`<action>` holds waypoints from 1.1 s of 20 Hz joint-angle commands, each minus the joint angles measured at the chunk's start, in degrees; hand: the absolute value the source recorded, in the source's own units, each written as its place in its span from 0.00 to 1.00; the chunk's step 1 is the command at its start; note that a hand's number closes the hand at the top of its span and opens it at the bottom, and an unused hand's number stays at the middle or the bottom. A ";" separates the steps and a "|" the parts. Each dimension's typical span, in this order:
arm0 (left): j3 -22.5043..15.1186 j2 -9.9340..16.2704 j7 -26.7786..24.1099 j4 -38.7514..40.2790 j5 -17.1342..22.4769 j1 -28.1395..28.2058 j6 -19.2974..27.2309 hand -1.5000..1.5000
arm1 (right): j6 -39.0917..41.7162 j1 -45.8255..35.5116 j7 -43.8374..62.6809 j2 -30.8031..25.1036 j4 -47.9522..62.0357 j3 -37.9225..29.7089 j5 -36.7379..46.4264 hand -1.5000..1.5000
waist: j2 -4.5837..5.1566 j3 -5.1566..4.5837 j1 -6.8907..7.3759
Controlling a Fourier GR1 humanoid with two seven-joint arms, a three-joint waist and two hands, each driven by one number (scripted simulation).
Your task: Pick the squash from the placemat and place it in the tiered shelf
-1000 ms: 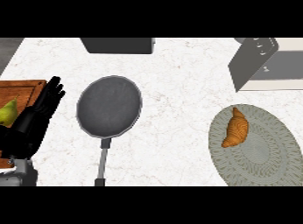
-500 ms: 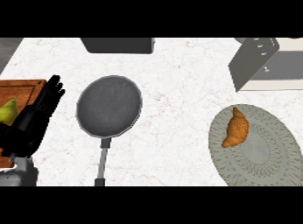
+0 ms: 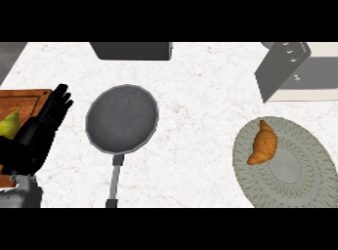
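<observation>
An orange-brown squash (image 3: 263, 143) lies on the upper left part of a grey oval placemat (image 3: 291, 168) at the right of the counter. The grey tiered shelf (image 3: 296, 71) stands at the back right, above the placemat. My left hand (image 3: 35, 134) rests at the left edge with its fingers straight and pointing up, holding nothing, far from the squash. My right hand does not show in the head view.
A grey frying pan (image 3: 122, 118) lies in the middle with its handle (image 3: 114, 180) toward me. Under my left hand sits a wooden cutting board (image 3: 10, 102) with a green pear (image 3: 7, 125) on it. A dark box (image 3: 132, 50) stands at the back.
</observation>
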 commanded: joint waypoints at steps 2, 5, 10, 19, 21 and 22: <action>1.34 1.32 -1.05 0.14 1.07 0.38 -1.39 0.50 | -2.54 -5.01 2.44 1.28 -2.13 -6.54 -6.09 0.00 | -0.08 -0.01 0.16; 1.50 0.94 -1.72 1.37 0.39 0.44 -0.70 0.50 | 0.03 -9.10 5.16 -0.47 -3.93 -8.55 -7.82 0.00 | -0.15 -0.05 -0.23; 0.59 -0.16 0.34 -2.23 0.89 1.78 -0.22 0.50 | 1.03 -11.77 11.54 -4.92 -5.42 -19.33 -16.57 0.00 | -0.64 0.05 -0.89; 3.10 1.18 -2.67 3.06 0.10 0.12 0.15 0.50 | 17.44 -8.78 14.60 -20.34 -6.09 -32.46 -29.24 0.00 | -0.64 0.01 -3.02; 3.06 1.24 -3.96 1.61 0.91 2.83 -1.13 0.50 | 19.98 -6.17 12.35 -24.27 -4.53 -35.19 -31.54 0.00 | -0.48 0.02 -2.08; 2.46 0.93 -0.91 -1.86 0.51 3.06 -0.10 0.50 | 20.08 -2.69 11.65 -24.39 -5.89 -37.48 -33.28 0.00 | -0.73 0.08 -2.36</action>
